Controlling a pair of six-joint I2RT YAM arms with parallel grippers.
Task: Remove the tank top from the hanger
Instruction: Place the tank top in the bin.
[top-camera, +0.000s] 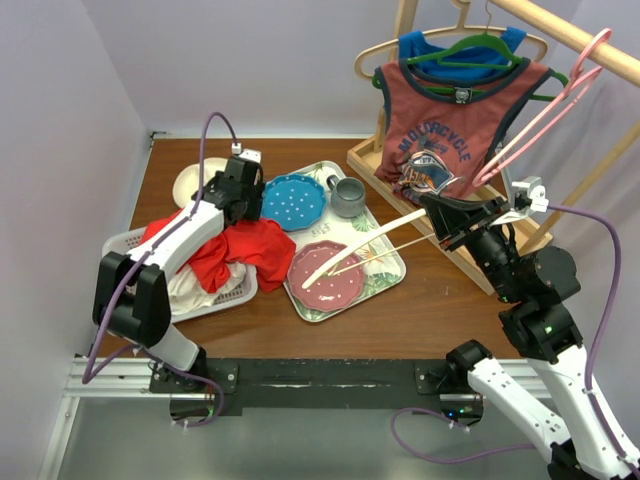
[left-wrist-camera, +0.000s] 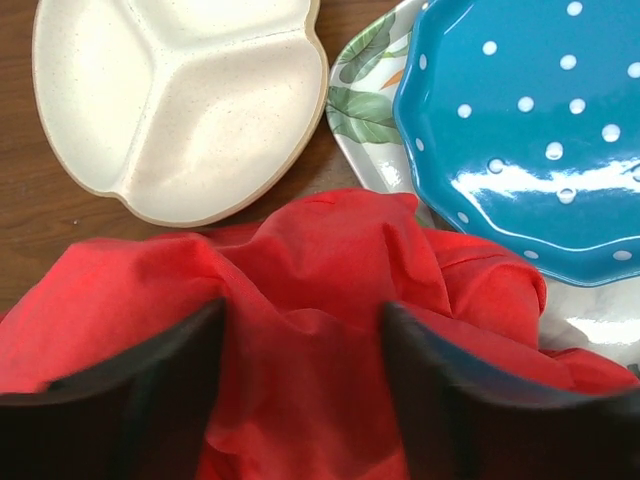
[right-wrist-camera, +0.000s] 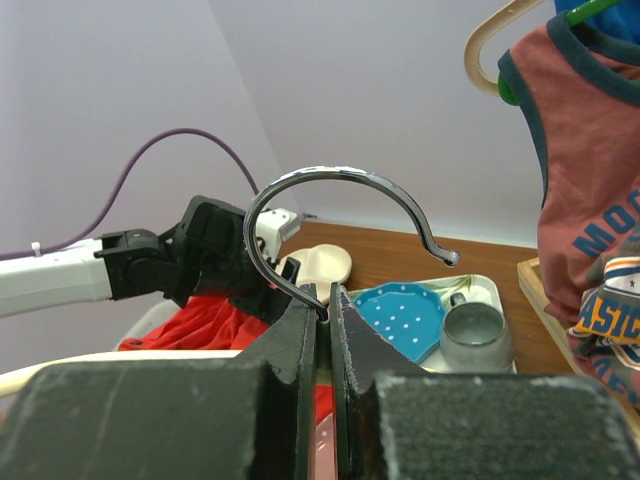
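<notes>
Lilac walls are enclosing a brown table (top-camera: 250, 320), seen from above and from both wrists. The left gripper (left-wrist-camera: 300, 330) is hanging over a white basket (top-camera: 125, 240) at the table's left, its fingers (left-wrist-camera: 150, 390) standing apart and straddling a raised fold of the red tank top (top-camera: 250, 250). The tank top is lying crumpled in the basket, off the hanger (top-camera: 370, 245) and spilling toward the tray (top-camera: 395, 265). The right gripper (right-wrist-camera: 322, 300) is clamping shut on the wire hook (right-wrist-camera: 330, 175) of the hanger, whose wooden arms are extending over a pink plate (top-camera: 325, 275) on the tray. A blue dotted plate (top-camera: 293, 200) and a grey mug (top-camera: 348, 197) are sitting at the tray's far end, beside a cream divided dish (left-wrist-camera: 180, 90). A printed top (top-camera: 440, 120) is hanging on the rack behind.
</notes>
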